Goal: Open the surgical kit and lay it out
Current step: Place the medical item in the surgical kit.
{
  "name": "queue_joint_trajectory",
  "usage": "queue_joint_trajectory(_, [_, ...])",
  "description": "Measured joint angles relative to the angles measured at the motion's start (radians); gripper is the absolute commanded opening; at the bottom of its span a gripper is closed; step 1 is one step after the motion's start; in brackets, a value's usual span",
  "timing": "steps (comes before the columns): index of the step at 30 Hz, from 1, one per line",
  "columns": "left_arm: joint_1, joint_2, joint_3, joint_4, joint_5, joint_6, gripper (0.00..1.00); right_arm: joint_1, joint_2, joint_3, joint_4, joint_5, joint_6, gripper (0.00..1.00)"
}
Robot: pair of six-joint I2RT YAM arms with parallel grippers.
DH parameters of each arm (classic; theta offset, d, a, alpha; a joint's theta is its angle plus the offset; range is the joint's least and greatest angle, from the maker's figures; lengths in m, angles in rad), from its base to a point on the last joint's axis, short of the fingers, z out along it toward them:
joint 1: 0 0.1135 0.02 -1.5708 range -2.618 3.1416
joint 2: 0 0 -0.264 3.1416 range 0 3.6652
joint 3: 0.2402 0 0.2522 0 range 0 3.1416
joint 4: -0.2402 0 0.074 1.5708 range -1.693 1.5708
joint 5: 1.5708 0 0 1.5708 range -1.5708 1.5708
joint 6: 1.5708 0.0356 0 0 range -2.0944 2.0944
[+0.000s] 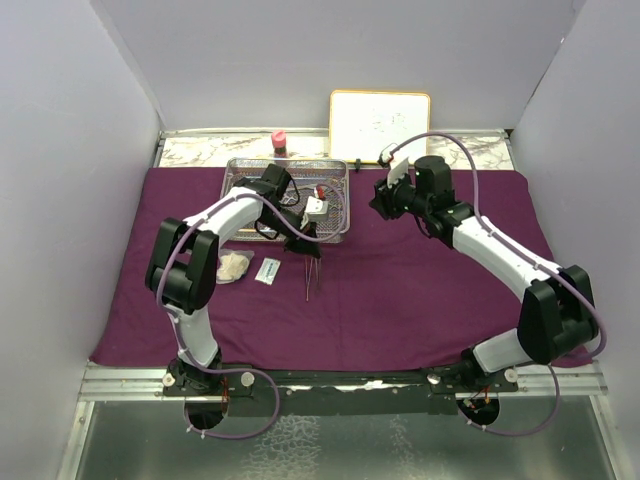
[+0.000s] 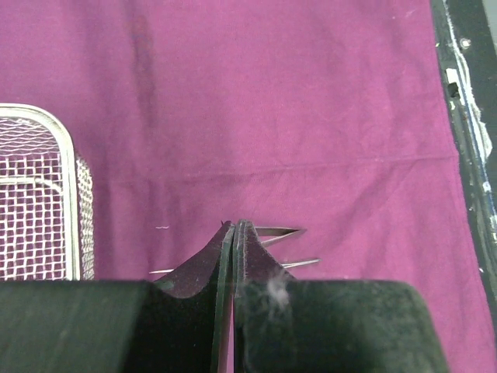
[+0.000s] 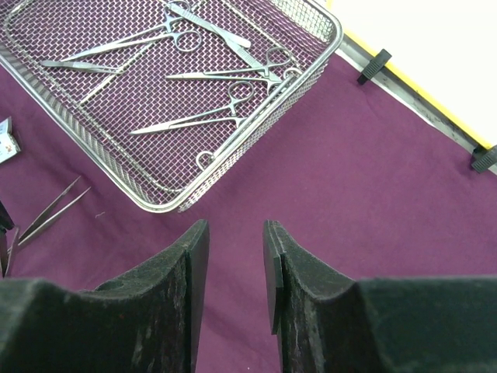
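Laying instruments out of the mesh tray onto the purple wrap looks like the step in hand. Left fingers are pressed shut, low over the slim forceps just off the tray's near right corner; can't tell if they pinch them or only sit above. Right fingers hang approx. half open, empty, right of the tray. To do it well, prob.: set forceps flat, let go, lift straight up w/o dragging, keep clear of the packet. Forceps' long axis runs square to the tray's near long side; which end is the tip, can't tell. Other clamps lie inside the tray.
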Motion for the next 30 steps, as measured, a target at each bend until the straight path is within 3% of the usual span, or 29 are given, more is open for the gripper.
queue_joint_trajectory(17, [0.006, 0.126, 0.085, -0.188, 0.093, 0.198, 0.0, 0.0, 0.026, 0.0, -0.004, -0.011, 0.0, 0.33])
queue_joint_trajectory(30, [0.018, 0.199, 0.128, -0.229, 0.139, 0.276, 0.0, 0.0, 0.052, 0.0, -0.005, -0.023, 0.0, 0.32])
